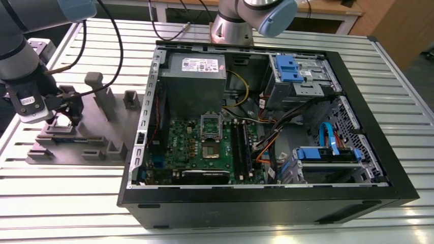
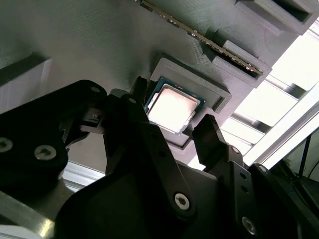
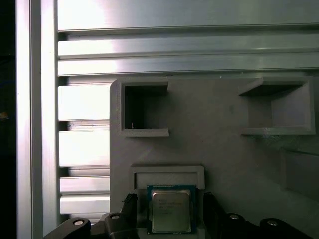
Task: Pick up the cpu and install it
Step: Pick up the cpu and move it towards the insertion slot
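Fingers (image 2: 212,144) apart, straddling cpu (image 2: 172,107) in its pocket (image 2: 199,82); grip should go square on opp. edges, gently, w/o tilting it.

My arm (image 1: 17,51) is silver-grey tubing with pale blue joint caps (image 1: 278,15) and black cables (image 1: 119,46) looping off it. My gripper (image 2: 172,109) is matte black and blocky, with two thick fingers (image 2: 212,142) and bright round screw heads (image 2: 182,200).
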`<action>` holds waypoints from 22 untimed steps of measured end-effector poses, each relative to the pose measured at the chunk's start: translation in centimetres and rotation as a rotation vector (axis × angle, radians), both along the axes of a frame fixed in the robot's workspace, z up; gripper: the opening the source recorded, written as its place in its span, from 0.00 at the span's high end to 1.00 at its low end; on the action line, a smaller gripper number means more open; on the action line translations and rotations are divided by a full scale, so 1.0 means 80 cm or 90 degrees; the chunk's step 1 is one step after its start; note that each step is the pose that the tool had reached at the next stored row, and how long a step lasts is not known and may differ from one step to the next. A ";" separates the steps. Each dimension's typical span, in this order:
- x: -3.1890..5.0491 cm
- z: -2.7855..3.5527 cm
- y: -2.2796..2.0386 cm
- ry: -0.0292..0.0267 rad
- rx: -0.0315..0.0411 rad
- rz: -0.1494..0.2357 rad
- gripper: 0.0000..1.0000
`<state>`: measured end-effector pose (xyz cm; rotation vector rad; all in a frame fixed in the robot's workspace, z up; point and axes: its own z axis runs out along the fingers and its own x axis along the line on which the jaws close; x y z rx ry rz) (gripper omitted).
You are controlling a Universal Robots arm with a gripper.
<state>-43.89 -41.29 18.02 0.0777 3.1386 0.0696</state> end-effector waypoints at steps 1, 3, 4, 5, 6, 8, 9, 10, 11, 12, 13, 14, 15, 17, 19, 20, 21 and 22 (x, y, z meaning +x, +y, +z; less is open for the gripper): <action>0.000 0.0000 0.0000 0.0000 0.0000 0.000 0.36; 0.000 0.0000 0.0000 0.0000 0.0000 0.000 0.36; 0.000 0.0000 0.0000 0.0000 0.0000 0.000 0.37; 0.000 0.0000 0.0000 0.0000 0.0000 0.000 0.37; 0.000 0.0000 0.0000 0.0000 0.0000 0.000 0.37; 0.000 0.0000 0.0000 0.0000 0.0000 0.000 0.44; 0.000 0.0000 0.0000 0.0000 0.0000 0.000 0.44; 0.000 0.0000 0.0000 0.0000 0.0000 0.000 0.44; 0.000 0.0000 0.0000 0.0000 0.0000 0.000 0.44; 0.000 0.0001 0.0000 -0.0001 0.0001 0.000 0.44; 0.000 0.0005 0.0000 0.0000 0.0000 0.000 0.44; 0.000 0.0010 0.0000 0.0001 0.0000 0.000 0.44; 0.000 0.0013 0.0000 0.0000 0.0000 0.000 0.44; 0.000 0.0014 0.0000 -0.0001 0.0001 0.000 0.44; 0.000 0.0015 0.0001 0.0000 0.0010 0.001 0.44; 0.000 0.0015 0.0001 0.0001 0.0013 0.003 0.44; 0.000 0.0015 0.0001 0.0001 0.0016 0.006 0.44; 0.000 0.0015 0.0001 0.0001 0.0019 0.008 0.44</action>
